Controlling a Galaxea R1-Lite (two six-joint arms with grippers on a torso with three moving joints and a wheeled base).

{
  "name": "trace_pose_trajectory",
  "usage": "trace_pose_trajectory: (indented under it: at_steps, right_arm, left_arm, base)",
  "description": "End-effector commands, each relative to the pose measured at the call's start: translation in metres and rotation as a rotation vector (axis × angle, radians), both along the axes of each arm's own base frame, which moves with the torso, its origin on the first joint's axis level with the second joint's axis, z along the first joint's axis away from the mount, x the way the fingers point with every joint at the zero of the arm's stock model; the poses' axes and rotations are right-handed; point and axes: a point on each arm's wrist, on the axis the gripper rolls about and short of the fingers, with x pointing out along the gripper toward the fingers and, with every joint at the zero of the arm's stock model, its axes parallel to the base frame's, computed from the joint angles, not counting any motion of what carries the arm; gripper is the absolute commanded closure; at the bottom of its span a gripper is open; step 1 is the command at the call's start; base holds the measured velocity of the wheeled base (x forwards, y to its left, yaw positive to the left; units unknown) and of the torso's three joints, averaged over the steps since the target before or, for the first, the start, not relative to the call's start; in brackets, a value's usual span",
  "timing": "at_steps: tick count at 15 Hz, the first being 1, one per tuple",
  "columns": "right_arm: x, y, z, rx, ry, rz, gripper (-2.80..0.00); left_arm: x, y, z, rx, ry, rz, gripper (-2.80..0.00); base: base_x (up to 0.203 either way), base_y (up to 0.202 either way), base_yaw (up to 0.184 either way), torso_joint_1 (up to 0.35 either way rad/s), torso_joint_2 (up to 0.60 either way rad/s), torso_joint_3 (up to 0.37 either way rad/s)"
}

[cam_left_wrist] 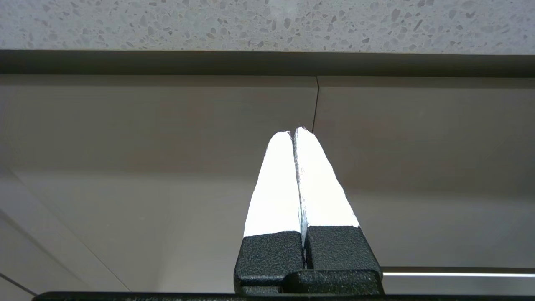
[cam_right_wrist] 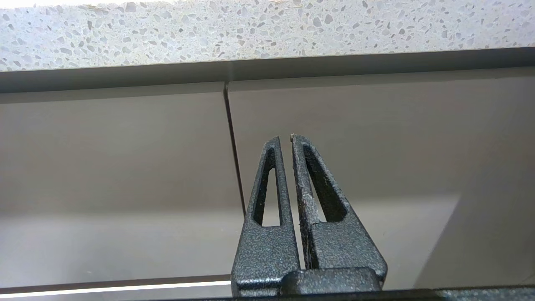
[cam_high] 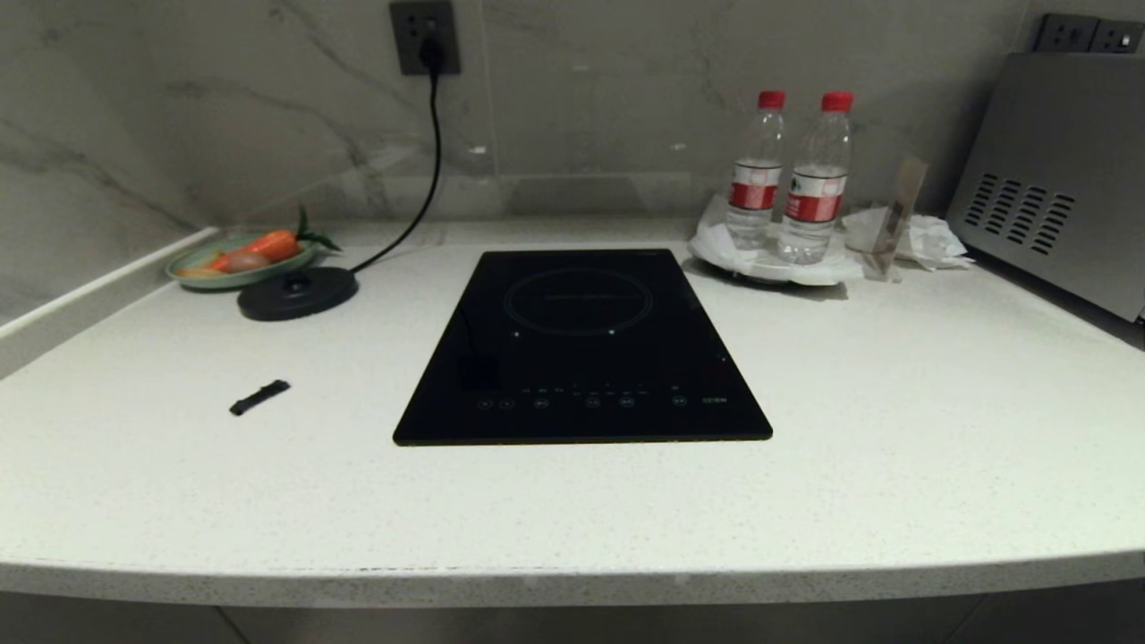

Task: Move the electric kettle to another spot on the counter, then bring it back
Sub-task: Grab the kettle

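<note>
The electric kettle is out of view in every frame. The white speckled counter (cam_high: 894, 402) fills the head view, and neither arm shows there. Both arms hang low in front of the grey cabinet doors, under the counter's front edge (cam_left_wrist: 250, 21) (cam_right_wrist: 250, 29). My left gripper (cam_left_wrist: 294, 130) is shut, its white-clad fingers pressed together with nothing between them. My right gripper (cam_right_wrist: 285, 137) is shut as well, its bare black fingers nearly touching and holding nothing.
A flat round black base disc (cam_high: 298, 292) sits at the back left, its cord running up to a wall socket (cam_high: 426, 36). Behind it is a plate with a carrot (cam_high: 240, 259). The black induction hob (cam_high: 581, 344) lies in the middle. Two water bottles (cam_high: 787, 179) and a metal appliance (cam_high: 1055, 179) stand at the right. A small black piece (cam_high: 259, 397) lies front left.
</note>
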Motion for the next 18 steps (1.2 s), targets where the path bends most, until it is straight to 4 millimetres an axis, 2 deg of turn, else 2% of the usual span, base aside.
trace_pose_trajectory:
  at_steps: [1, 18]
  right_arm:
    - [0.0001, 0.0000, 0.0000, 0.000, 0.001, 0.000, 0.00]
    - [0.0001, 0.0000, 0.0000, -0.001, 0.001, 0.000, 0.00]
  left_arm:
    - [0.0001, 0.0000, 0.0000, -0.001, 0.002, 0.000, 0.00]
    - [0.0001, 0.0000, 0.0002, -0.004, 0.000, 0.000, 0.00]
  base:
    - [0.000, 0.000, 0.000, 0.000, 0.00, 0.000]
    - [0.000, 0.000, 0.000, 0.000, 0.00, 0.000]
